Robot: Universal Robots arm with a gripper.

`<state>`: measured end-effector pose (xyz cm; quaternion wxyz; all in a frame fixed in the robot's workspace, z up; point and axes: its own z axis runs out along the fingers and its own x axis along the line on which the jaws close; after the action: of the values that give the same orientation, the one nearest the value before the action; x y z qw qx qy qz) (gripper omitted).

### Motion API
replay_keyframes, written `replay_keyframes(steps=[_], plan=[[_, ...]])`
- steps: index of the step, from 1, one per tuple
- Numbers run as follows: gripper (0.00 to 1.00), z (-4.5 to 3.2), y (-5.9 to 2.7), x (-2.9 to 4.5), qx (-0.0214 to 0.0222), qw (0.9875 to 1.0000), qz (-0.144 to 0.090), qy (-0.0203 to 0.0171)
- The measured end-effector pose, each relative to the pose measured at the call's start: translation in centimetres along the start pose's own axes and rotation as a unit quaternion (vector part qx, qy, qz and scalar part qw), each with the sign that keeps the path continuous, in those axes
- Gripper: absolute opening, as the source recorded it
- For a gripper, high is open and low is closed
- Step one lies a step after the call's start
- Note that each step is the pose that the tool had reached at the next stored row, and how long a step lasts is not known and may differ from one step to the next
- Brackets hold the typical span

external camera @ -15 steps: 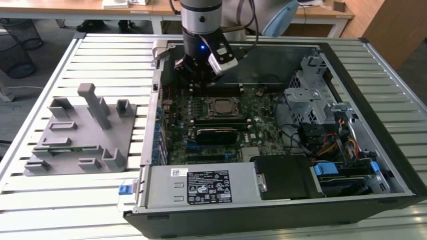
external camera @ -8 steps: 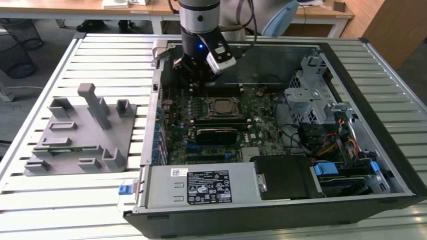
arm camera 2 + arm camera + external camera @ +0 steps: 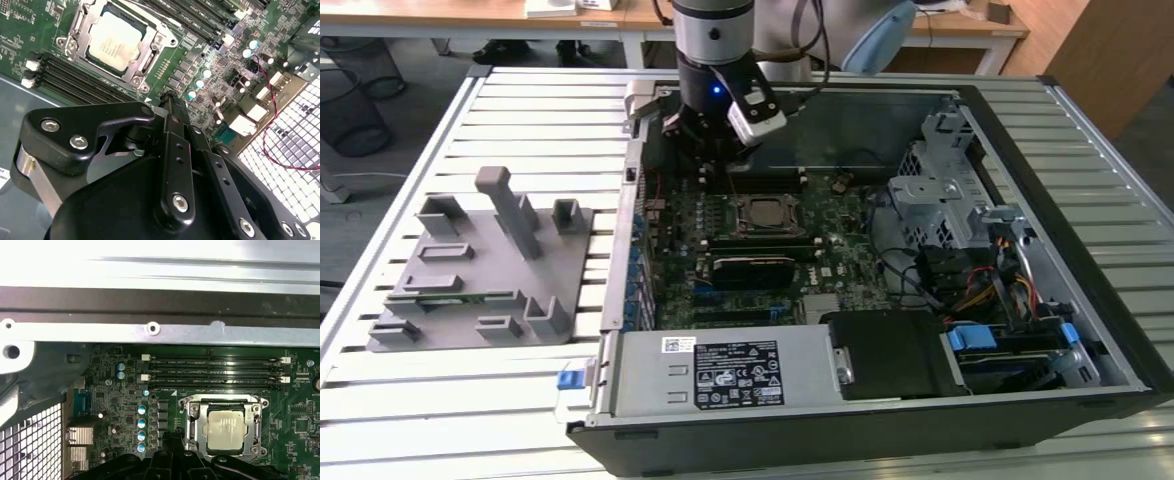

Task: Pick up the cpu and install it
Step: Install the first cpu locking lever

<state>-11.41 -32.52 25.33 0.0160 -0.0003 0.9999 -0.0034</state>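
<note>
While the cpu sits in the socket on the motherboard, the gripper hangs just beside it at about four o'clock in the second wrist view, fingers seemingly clenched and empty. Seating deserves checking: chip flat, corners even.

One cpu, perhaps four memory slots.

Silver-grey arm, black screwed pincer

Bright even daylight, glare on case rim
</note>
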Motion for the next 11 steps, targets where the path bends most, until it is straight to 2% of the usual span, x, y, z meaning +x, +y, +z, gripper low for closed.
replay_keyframes(steps=[11], plan=[[0.11,-0.07,1.12,0.18,0.0000,1.0000,0.000,0.0000]])
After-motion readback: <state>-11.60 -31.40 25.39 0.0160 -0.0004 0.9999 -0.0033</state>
